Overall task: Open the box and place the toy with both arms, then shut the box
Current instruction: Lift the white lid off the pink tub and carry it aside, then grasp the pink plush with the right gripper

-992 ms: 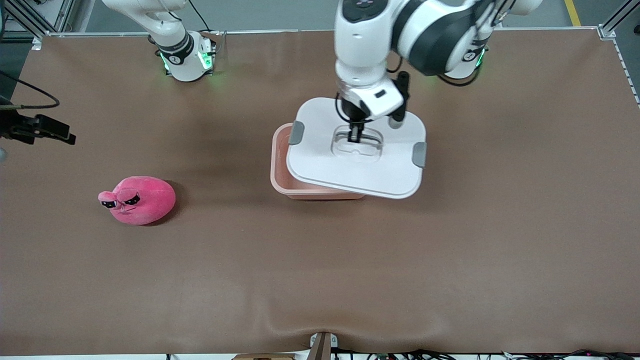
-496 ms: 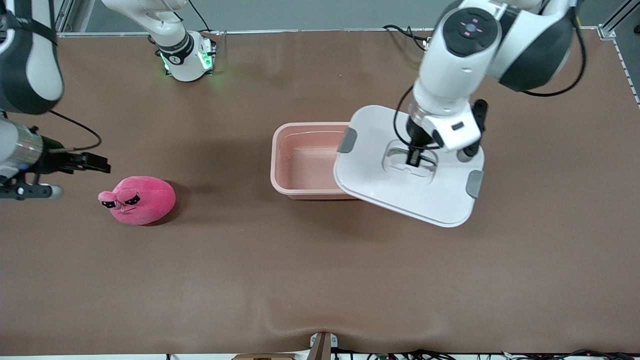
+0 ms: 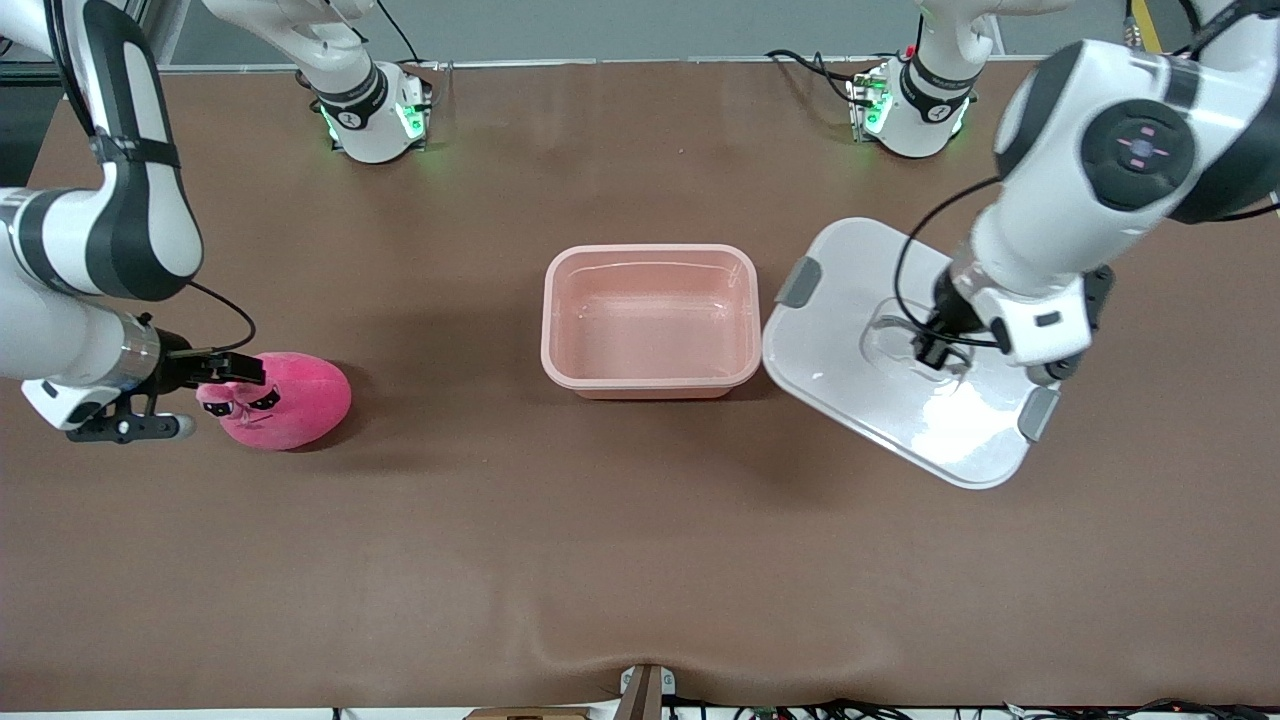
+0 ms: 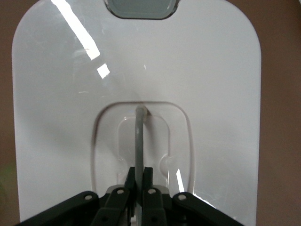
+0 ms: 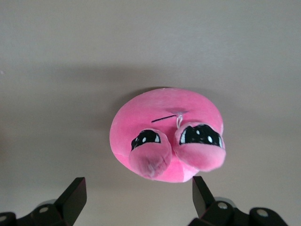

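The toy (image 3: 285, 400) lies on the surface toward the right arm's end. The right gripper (image 3: 215, 372), jaws spread wide, should straddle its middle before closing. Farther back, the box (image 3: 648, 318) stands open; the left gripper (image 3: 930, 345) pinches the lid (image 3: 850, 370) handle, fingertips hidden.

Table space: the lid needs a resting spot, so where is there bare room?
Bare table runs along the camera side, nearer than the box and toy. Another bare patch lies between toy and box. The left claw holds the lid beside the box. It is crowded at the toy, where the open right claw hovers.
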Available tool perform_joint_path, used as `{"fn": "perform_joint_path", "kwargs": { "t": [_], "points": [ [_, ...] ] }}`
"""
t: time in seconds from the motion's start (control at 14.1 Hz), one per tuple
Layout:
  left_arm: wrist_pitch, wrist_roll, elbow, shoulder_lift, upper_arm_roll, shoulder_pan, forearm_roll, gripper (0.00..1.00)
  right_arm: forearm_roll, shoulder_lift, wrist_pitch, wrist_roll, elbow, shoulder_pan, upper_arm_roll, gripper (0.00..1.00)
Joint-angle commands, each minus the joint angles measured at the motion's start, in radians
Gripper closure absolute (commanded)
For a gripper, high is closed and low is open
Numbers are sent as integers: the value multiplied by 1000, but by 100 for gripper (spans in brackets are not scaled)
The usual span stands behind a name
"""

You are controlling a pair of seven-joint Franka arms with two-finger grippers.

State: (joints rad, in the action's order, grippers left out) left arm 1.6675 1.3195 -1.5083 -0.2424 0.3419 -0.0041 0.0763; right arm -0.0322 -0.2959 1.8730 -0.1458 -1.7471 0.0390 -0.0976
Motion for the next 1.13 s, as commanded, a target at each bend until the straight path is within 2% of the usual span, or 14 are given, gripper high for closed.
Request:
{"fn": "perform_joint_path", "kwargs": {
  "t": [0.0,0.07,0.14,0.21,0.5,0.64,0.78,0.92,0.99,1.06],
  "points": [
    [-37,-152,-7,8,8,67,-23,100,12,-20,3,-51,1,-2,-2,2],
    [-43,-189,-9,8,6,76,-23,100,12,-29,3,-51,1,-1,-2,5],
    [-61,-238,-7,8,5,90,-23,100,14,-32,1,-54,3,4,-2,14],
    [-66,-287,-6,8,5,117,-23,100,14,-35,3,-60,1,7,-2,20],
    [-95,-442,-1,9,3,162,-23,100,14,-55,18,-86,5,4,-2,22],
    [-98,-483,-3,8,3,161,-20,100,14,-69,31,-87,5,2,-2,27],
    [-98,-520,-4,6,3,159,-15,100,14,-74,32,-89,5,2,-2,42],
    [-98,-540,-4,0,3,158,-15,100,14,-72,23,-89,11,6,-2,77],
    [-98,-539,-3,-2,5,151,-13,100,14,-72,23,-89,15,6,-2,98],
    [-98,-539,-3,-3,5,148,-13,100,14,-71,21,-86,26,6,-2,100]
  ]
}}
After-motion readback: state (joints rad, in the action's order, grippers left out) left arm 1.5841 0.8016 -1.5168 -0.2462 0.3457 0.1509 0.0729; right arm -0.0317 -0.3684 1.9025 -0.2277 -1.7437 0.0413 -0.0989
